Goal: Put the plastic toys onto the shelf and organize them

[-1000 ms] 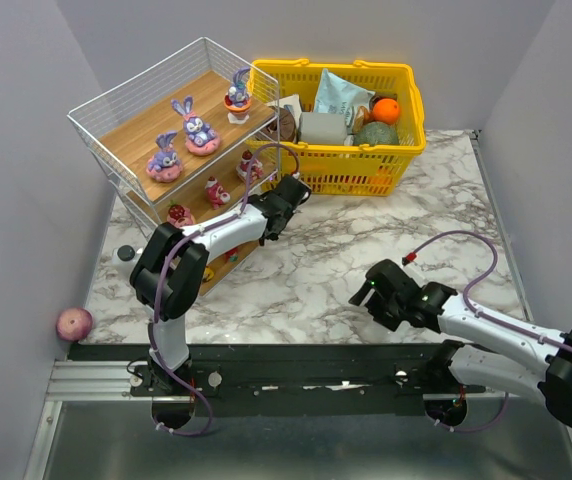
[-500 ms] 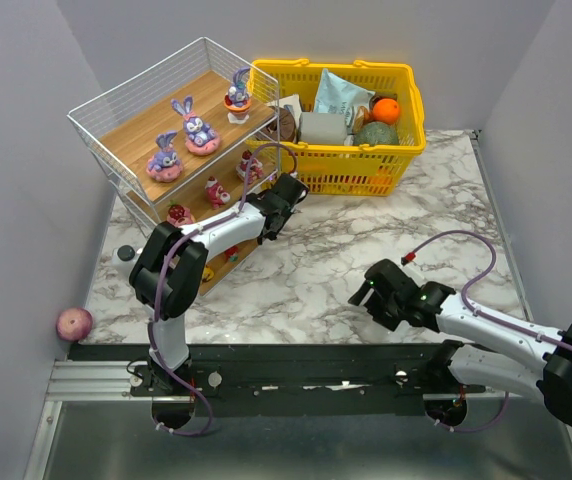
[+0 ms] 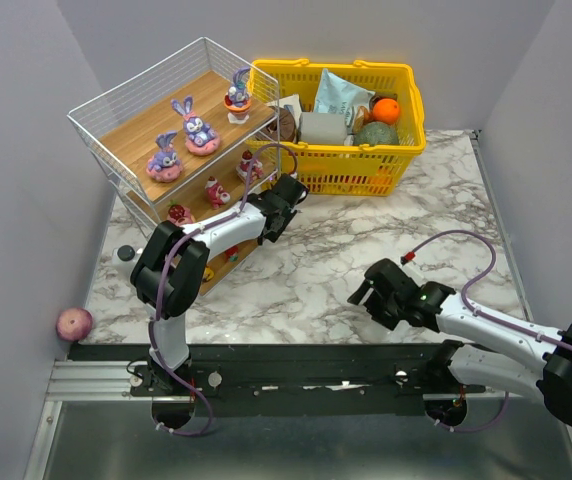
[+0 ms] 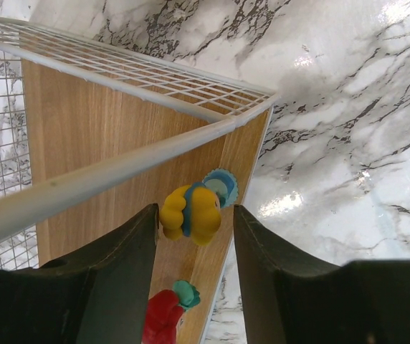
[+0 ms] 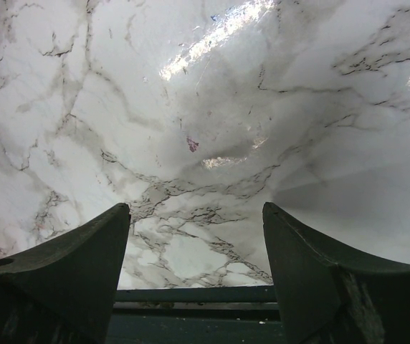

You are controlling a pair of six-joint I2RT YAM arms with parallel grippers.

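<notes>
The shelf [image 3: 136, 128] stands at the back left, a white wire rack with wooden boards. Three purple bunnies [image 3: 198, 125] sit on its top tier, and small pink-red figures [image 3: 216, 190] on the middle one. My left gripper [image 3: 284, 200] reaches into the lowest tier at the shelf's right end. In the left wrist view its jaws [image 4: 194, 215] stand a little apart around a yellow toy [image 4: 194, 213] resting on the board [image 4: 90, 143]; the toy is near the left finger, with a gap on the right. A red toy [image 4: 163, 319] lies just below. My right gripper [image 3: 366, 290] hovers open over bare marble [image 5: 191, 143].
A yellow basket [image 3: 406, 150] full of groceries stands behind the shelf at the back centre. A purple-red ball [image 3: 74, 323] lies off the table's left front corner, and a small black disc [image 3: 124, 254] sits left of the shelf. Grey walls close in both sides.
My left gripper's jaws have parted from the yellow toy, which stays on the lowest board. The left arm has shifted slightly. The right arm has not moved.
</notes>
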